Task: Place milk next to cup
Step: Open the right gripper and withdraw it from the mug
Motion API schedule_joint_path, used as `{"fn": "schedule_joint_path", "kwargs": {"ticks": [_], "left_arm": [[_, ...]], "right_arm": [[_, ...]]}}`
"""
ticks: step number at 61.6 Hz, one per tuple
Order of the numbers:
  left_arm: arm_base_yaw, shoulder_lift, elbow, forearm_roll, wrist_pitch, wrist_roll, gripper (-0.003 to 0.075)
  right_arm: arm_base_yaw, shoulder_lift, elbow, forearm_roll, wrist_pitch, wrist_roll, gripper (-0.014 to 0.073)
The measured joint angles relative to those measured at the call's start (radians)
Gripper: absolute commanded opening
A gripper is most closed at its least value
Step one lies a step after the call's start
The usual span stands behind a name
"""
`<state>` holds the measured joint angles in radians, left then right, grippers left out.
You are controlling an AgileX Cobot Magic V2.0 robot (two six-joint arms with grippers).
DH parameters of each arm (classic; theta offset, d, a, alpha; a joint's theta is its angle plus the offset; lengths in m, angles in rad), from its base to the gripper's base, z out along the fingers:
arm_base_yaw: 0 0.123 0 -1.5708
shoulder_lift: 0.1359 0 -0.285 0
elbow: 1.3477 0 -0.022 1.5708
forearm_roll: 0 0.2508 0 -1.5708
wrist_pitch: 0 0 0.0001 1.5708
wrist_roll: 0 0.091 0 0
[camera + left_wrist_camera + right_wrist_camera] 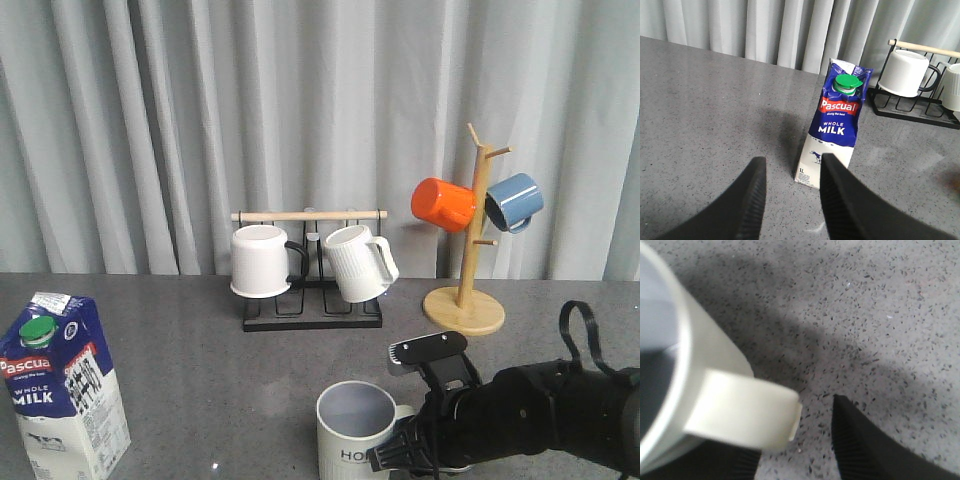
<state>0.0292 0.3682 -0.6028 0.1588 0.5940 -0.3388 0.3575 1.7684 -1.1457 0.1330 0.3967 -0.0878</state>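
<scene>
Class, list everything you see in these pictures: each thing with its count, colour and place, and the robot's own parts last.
milk carton: one, blue and white, green cap, front left of table.
HOME cup: one, cream-grey, front centre, upright.
white mugs: two, on the black wire rack, centre back.
orange mug: one, on the wooden mug tree, right back.
blue mug: one, on the same tree.
table: one, grey speckled.
curtain: grey, behind.
left tool: black, open, facing the milk carton.
right tool: black, open around the cup handle.
</scene>
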Motion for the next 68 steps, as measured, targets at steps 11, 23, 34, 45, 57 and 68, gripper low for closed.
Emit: {"fn": "schedule_joint_path", "kwargs": {"ticks": [11,23,34,45,57,68], "left_arm": [[0.0,0.0,0.0,0.0,0.004,0.0,0.0265],[0.0,0.0,0.0,0.0,0.007,0.0,0.0265],[0.0,0.0,0.0,0.0,0.013,0.0,0.0265],[0.0,0.0,0.0,0.0,0.046,0.0,0.0265],[0.0,0.0,0.0,0.0,0.093,0.001,0.0265],[0.0,0.011,0.0,-0.012,0.116,0.029,0.0277]], "right_arm": [[0.0,-0.045,0.0,0.0,0.066,-0.008,0.0364],[0.0,-0.144,0.0,0.009,0.196,-0.034,0.0359],[0.0,-0.307,0.063,0.094,0.278,-0.125,0.0272],[0.0,-0.556,0.24,0.221,0.291,-0.27,0.0048],[0.0,-0.84,0.453,0.256,0.308,-0.346,-0.0009],[0.0,-1.02,0.563,0.187,0.343,-0.342,-0.0008]]}}
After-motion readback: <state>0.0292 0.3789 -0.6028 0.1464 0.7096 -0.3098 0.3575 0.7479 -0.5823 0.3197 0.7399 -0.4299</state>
